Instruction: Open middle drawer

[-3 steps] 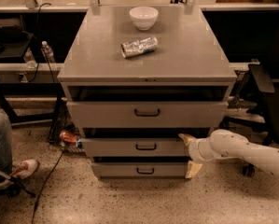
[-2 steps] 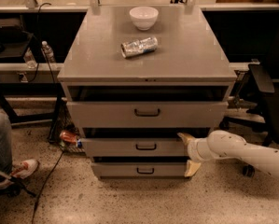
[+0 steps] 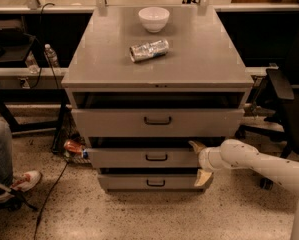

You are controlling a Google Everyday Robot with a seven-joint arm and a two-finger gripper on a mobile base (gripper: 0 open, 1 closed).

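The grey cabinet (image 3: 156,64) has three drawers. The middle drawer (image 3: 139,158) has a low grey front with a small dark bar handle (image 3: 156,157) at its centre and sticks out slightly. My gripper (image 3: 200,161) is at the right end of that front, on the white arm (image 3: 259,161) coming in from the right. It is open, with one fingertip (image 3: 195,145) above the panel's top edge and the other (image 3: 204,178) below it, in front of the bottom drawer.
The taller top drawer (image 3: 157,121) and the narrow bottom drawer (image 3: 149,182) are also slightly out. A white bowl (image 3: 154,19) and a crushed can (image 3: 148,50) lie on the cabinet top. A person's leg and shoe (image 3: 19,181) are at the left, a chair (image 3: 284,99) at the right, and cables cross the floor.
My gripper has edged slightly left along the middle drawer's right end. The drawers have not visibly moved.
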